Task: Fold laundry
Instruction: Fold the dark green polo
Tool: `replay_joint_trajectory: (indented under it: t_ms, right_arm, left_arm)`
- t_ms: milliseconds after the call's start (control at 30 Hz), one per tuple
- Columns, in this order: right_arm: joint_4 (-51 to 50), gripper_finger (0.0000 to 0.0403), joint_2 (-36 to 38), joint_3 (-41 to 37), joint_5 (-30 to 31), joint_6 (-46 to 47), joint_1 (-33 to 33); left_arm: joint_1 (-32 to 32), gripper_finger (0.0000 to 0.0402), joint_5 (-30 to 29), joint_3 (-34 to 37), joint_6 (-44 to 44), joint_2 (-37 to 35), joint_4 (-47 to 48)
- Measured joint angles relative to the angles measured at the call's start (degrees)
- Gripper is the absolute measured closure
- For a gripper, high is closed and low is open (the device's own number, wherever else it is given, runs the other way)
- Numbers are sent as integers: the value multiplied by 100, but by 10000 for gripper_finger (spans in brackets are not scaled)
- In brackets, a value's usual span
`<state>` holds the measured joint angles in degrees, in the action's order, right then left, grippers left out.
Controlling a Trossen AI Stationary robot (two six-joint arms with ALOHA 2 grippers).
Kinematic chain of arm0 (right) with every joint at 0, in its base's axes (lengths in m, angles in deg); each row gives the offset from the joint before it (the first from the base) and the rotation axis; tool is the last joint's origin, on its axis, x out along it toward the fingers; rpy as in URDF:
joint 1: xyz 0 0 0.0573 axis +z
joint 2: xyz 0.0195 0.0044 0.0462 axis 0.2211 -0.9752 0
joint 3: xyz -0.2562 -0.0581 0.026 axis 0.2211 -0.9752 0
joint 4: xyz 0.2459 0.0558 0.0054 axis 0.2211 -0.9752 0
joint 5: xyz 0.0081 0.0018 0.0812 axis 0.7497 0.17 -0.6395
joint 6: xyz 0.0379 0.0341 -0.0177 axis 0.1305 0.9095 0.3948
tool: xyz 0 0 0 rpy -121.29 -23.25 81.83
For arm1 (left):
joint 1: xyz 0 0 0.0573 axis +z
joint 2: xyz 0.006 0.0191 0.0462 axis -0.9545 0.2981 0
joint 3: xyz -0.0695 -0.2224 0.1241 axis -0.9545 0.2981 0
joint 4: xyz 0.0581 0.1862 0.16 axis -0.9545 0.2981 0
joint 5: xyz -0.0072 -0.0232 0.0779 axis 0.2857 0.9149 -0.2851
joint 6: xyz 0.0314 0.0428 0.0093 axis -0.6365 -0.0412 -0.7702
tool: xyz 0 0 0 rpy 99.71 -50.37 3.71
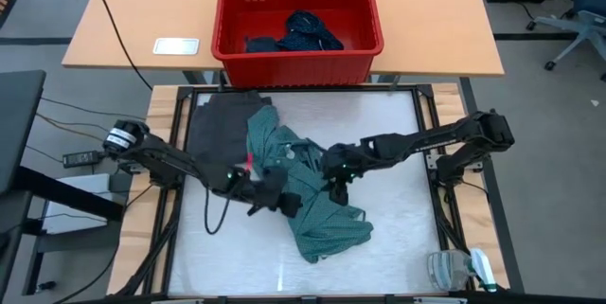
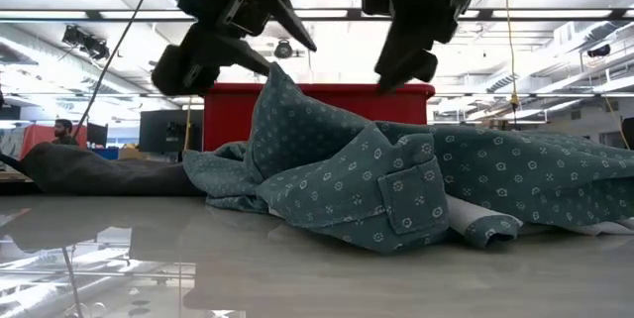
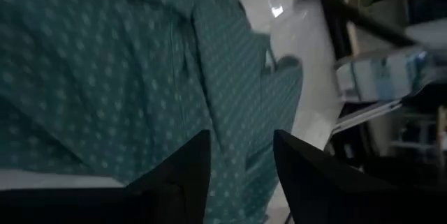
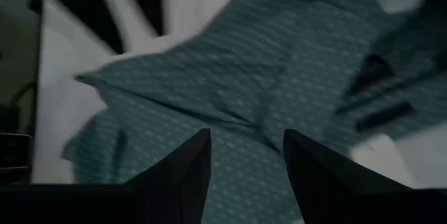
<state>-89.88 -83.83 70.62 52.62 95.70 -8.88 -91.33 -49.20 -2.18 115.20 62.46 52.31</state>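
The teal-green dotted shirt (image 1: 308,195) lies crumpled on the white table top, its near end toward the front edge. One ridge of it (image 2: 272,80) stands up in a peak. My left gripper (image 3: 241,147) hangs over the shirt's left part, open, both fingers above the cloth. My right gripper (image 4: 248,144) hangs open a little above the shirt's middle (image 2: 396,150), clear of it. A charcoal grey piece (image 1: 222,134) lies flat at the far left of the table, beside the shirt. Dark navy pieces (image 1: 303,34) lie in the red basket. My left gripper comes slanting down from the table's left, and the shirt shows in the gap between its fingers. Whether the fingers touch the cloth, I cannot tell.
The red basket (image 1: 237,20) stands on a wooden table beyond the far edge, with a white card (image 1: 176,45) to its left. A clear object (image 1: 459,268) sits at the near right corner. Bare table top shows near the front edge. A person (image 2: 62,130) sits far off in the room.
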Motion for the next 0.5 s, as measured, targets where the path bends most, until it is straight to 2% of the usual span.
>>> replay_joint_trajectory:
  t_ms: [167, 367, 500]
  right_arm:
    - [-182, 217, 44, 0, -59, -91, -260]
    - [-192, 217, 44, 0, -193, -97, -327]
    - [-285, 217, 44, 0, -297, -97, -327]
  left_arm:
    - [-184, 253, -9, -647, -355, 804, 255]
    - [-142, 254, -9, -1884, -802, 1694, 2324]
    - [-112, 259, -20, -2293, -927, 1949, 2840]
